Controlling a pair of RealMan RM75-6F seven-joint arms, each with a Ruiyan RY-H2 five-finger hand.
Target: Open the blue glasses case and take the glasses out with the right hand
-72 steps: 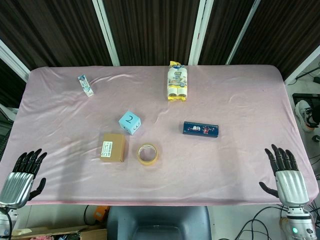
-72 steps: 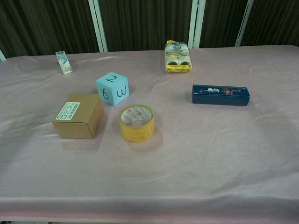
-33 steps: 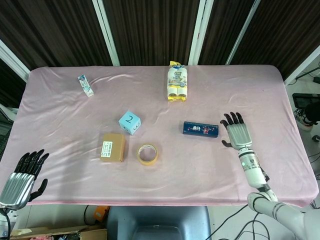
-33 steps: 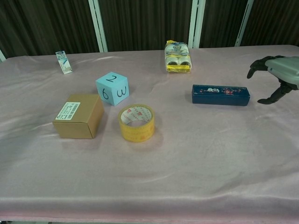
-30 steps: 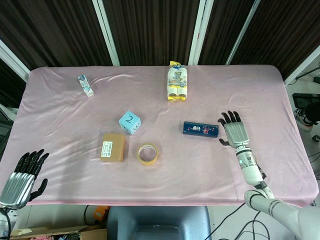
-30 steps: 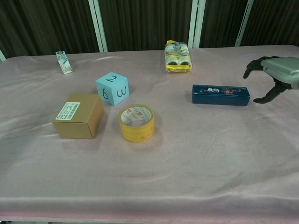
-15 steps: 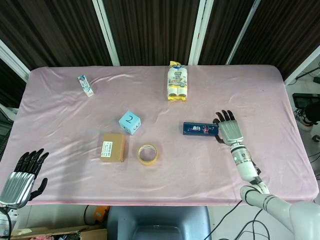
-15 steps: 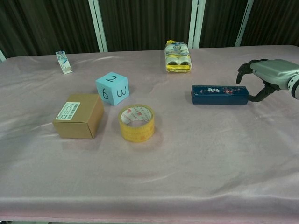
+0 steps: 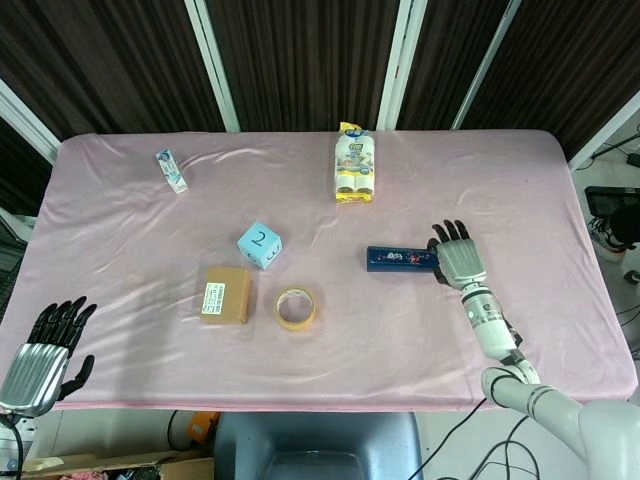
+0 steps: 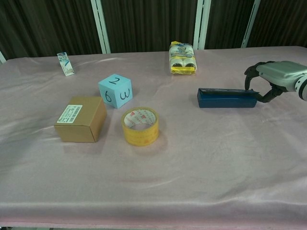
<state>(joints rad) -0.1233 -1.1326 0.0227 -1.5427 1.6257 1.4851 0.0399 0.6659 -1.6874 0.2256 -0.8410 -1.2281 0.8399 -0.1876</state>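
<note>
Pink table (image 9: 150,240) fills the view. My right hand (image 9: 460,262) sits at about 3 o'clock of centre, fingers clamped on the right end of the blue glasses case (image 9: 402,260), thumb on the near side, the rest hooked over the far edge. Case is tipped up on its long edge, lid shut. My left hand (image 9: 38,365) is at the table's 8 o'clock corner, fingers apart, holding nothing. Brown box (image 9: 225,294) at 9 o'clock of the tape roll (image 9: 295,308), near it. Snack pack (image 9: 355,163) at 12 o'clock. Numbered blue cube (image 9: 259,244) just beyond the box. Small packet (image 9: 171,170) at 10 o'clock, well apart.
</note>
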